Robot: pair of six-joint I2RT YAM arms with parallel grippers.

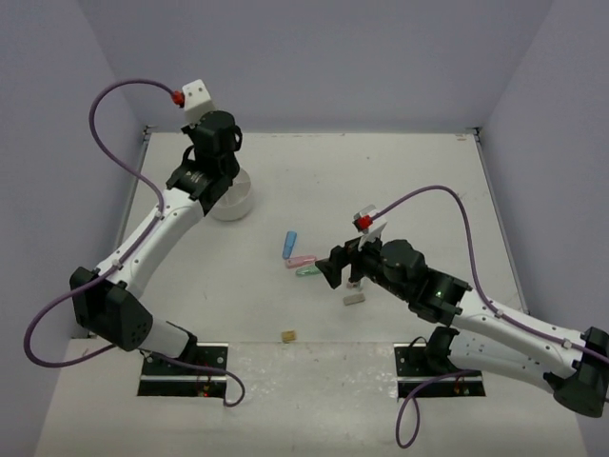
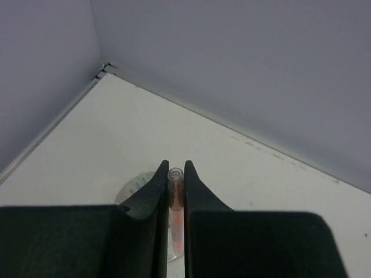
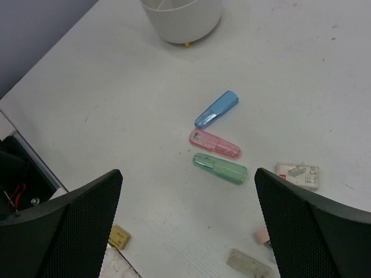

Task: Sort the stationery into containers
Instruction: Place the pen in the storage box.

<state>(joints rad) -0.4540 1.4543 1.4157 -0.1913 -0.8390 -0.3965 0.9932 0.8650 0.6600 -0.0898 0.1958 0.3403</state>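
While the left gripper (image 2: 176,169), pinching a red pen (image 2: 175,194) that runs along its fingers, hangs right over the white tub (image 1: 236,203), the right gripper (image 3: 186,176) hovers spread above the three pastel clips (image 3: 214,144), well away from the tub.

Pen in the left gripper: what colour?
The pen is red with a clear tip; best in left wrist view.

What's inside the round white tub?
Contents hidden: the left gripper, shut on a thin red pen, covers it. Only the ribbed wall of the round white tub shows.
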